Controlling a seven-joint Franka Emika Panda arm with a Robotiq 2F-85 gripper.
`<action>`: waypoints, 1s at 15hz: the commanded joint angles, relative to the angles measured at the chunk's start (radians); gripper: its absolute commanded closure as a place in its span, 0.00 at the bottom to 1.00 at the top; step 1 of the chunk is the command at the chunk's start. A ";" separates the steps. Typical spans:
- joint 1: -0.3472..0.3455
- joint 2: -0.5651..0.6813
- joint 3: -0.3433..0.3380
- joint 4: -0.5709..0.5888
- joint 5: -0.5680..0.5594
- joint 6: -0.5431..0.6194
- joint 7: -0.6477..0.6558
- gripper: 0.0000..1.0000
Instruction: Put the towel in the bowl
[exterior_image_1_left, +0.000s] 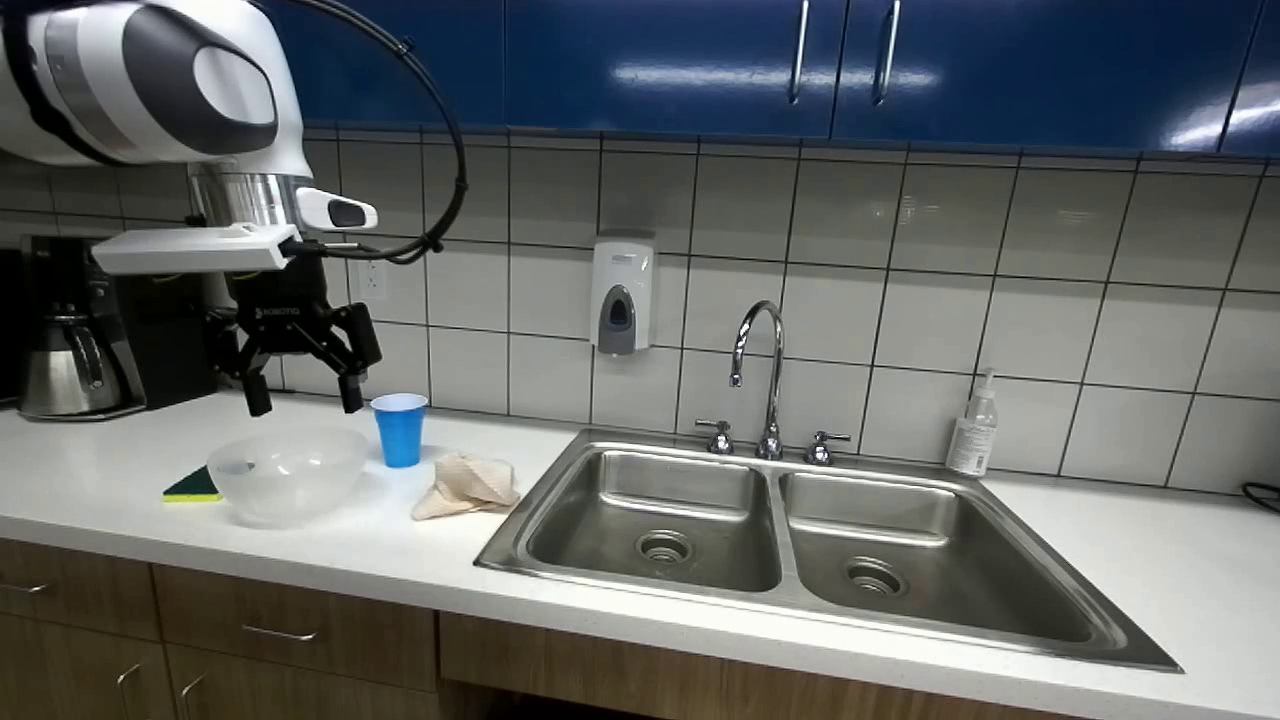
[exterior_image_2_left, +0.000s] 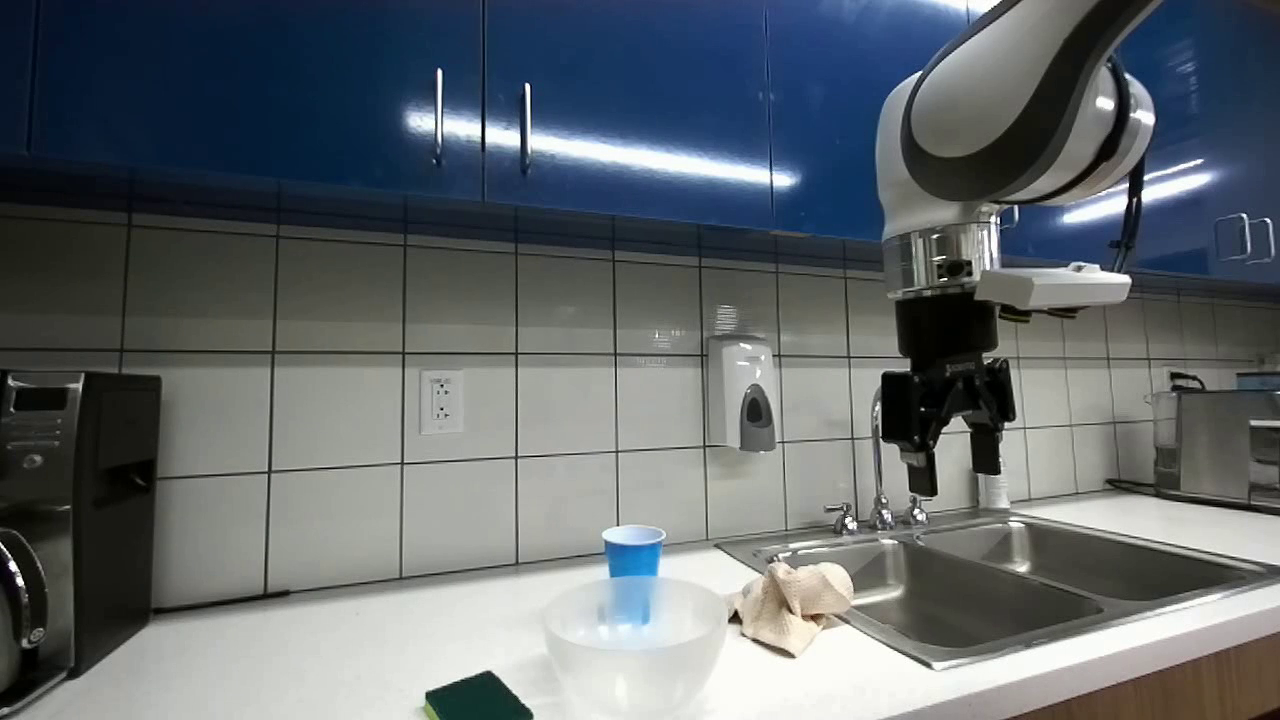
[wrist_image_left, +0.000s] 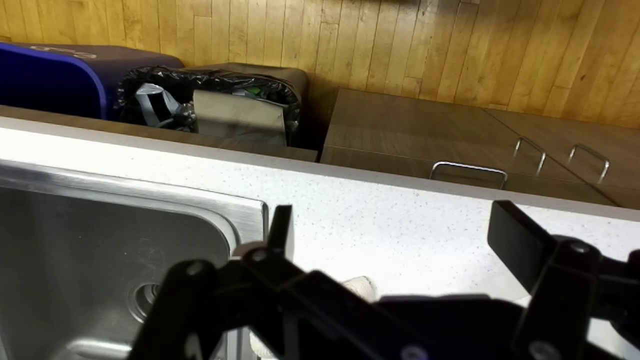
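A crumpled beige towel (exterior_image_1_left: 466, 485) (exterior_image_2_left: 795, 608) lies on the white counter by the sink's corner; an exterior view shows it right of the bowl. A translucent white bowl (exterior_image_1_left: 290, 485) stands upright beside it and shows only in the exterior views (exterior_image_2_left: 635, 660); I see nothing inside. My gripper (exterior_image_1_left: 305, 398) is open and empty, pointing down, well above the counter, as an exterior view also shows (exterior_image_2_left: 954, 474). In the wrist view, the fingers (wrist_image_left: 392, 227) are wide apart over bare counter. A small part of the towel (wrist_image_left: 361, 287) shows past the gripper body, which hides the rest.
A blue cup (exterior_image_1_left: 400, 432) stands behind the bowl and towel. A green and yellow sponge (exterior_image_1_left: 193, 487) lies next to the bowl. A double steel sink (exterior_image_1_left: 770, 590) with a tall faucet (exterior_image_1_left: 772, 380) adjoins the towel. A coffee maker (exterior_image_1_left: 75, 370) stands at the counter's end.
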 joint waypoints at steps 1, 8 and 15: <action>0.011 0.022 -0.013 0.013 -0.006 -0.014 -0.018 0.00; 0.047 0.142 -0.105 0.064 -0.001 -0.030 -0.293 0.00; 0.040 0.298 -0.134 0.180 -0.013 -0.014 -0.457 0.00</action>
